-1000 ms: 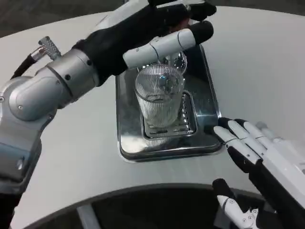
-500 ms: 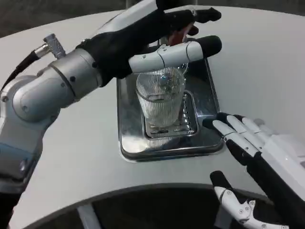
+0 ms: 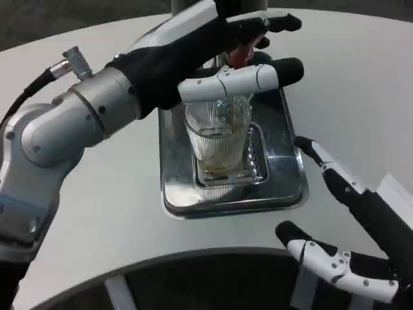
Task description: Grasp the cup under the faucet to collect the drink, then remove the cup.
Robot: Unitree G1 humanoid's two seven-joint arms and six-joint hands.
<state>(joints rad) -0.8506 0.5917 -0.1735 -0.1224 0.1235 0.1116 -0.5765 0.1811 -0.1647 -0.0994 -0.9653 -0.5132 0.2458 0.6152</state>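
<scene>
A ribbed clear glass cup [image 3: 218,139] stands upright on the grate of a steel drip tray [image 3: 175,194], under the faucet. Amber drink [image 3: 216,163] fills its bottom part. My left hand [image 3: 203,55] reaches over the cup's top with its fingers stretched out to the right, and the faucet's red lever [image 3: 240,54] shows between its fingers and thumb. It hides the spout. My right hand [image 3: 358,219] hovers off the tray's right front corner, open and turned on edge, thumb low; it is apart from the cup.
The tray sits mid-table on the white round tabletop [image 3: 97,213], whose front edge curves just below it. My left forearm [image 3: 71,123] crosses the table's left side. Bare table lies right of the tray.
Amber drink has appeared in the cup. My right hand has turned onto its edge with the thumb swung low. My left hand has crept slightly to the right over the lever.
</scene>
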